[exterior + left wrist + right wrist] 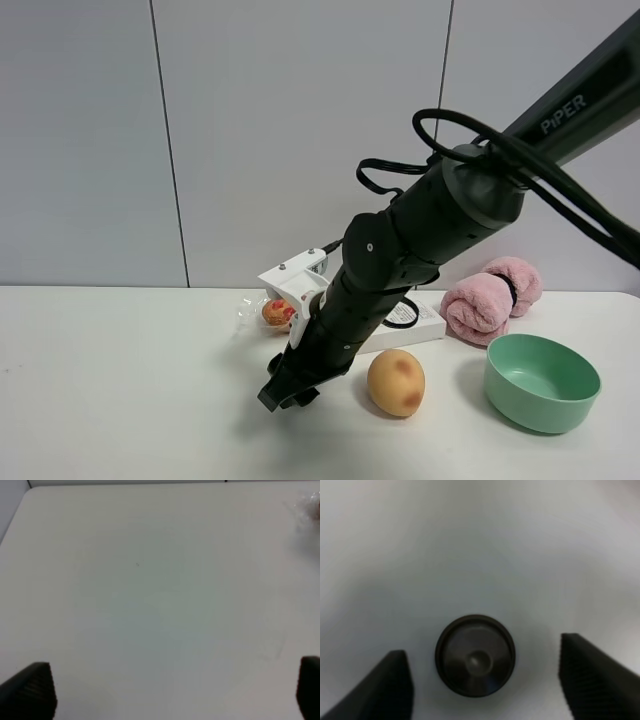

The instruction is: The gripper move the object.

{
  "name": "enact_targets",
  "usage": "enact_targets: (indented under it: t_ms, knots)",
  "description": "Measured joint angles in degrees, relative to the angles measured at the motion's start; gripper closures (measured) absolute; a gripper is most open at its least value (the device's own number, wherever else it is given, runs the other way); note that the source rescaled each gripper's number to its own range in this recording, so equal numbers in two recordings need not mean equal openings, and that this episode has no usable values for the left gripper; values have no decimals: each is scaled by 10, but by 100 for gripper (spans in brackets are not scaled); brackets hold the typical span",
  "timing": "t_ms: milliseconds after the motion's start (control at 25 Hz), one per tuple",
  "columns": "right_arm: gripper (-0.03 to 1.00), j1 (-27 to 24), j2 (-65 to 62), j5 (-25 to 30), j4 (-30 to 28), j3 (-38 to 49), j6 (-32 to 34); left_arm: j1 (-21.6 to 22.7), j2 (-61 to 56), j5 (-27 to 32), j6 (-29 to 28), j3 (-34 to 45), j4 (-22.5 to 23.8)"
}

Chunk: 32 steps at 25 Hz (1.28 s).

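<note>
My right gripper [286,392] is the black jaw tip of the thick black arm that reaches down to the white table [120,380] left of its middle. In the right wrist view the gripper [481,650] is open. The small dark grey-brown capsule [475,655] stands on the table between the two fingers, seen from above, touching neither. In the exterior view the capsule is hidden under the gripper. My left gripper [170,690] is open over bare table, and only its fingertips [30,690] show.
A tan spotted ball [396,382] lies just right of the right gripper. A green bowl [542,382] stands at the right. A pink rolled towel [492,300], a white box [418,324] and a clear-wrapped orange item [272,312] lie behind.
</note>
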Motion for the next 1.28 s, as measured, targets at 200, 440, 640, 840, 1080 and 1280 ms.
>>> enact_targets:
  t_ms: [200,440,640,840,1080,1280]
  knots:
    - [97,0,0,0,0,0,0,0,0,0,0,0,0]
    - [97,0,0,0,0,0,0,0,0,0,0,0,0]
    - [97,0,-15,23,0,0,0,0,0,0,0,0,0]
    - [97,0,-98,98,0,0,3,0,0,0,0,0,0]
    - [97,0,-230,206,0,0,6,0,0,0,0,0,0]
    - [97,1,-300,306,-5,-1,8,0,0,0,0,0,0]
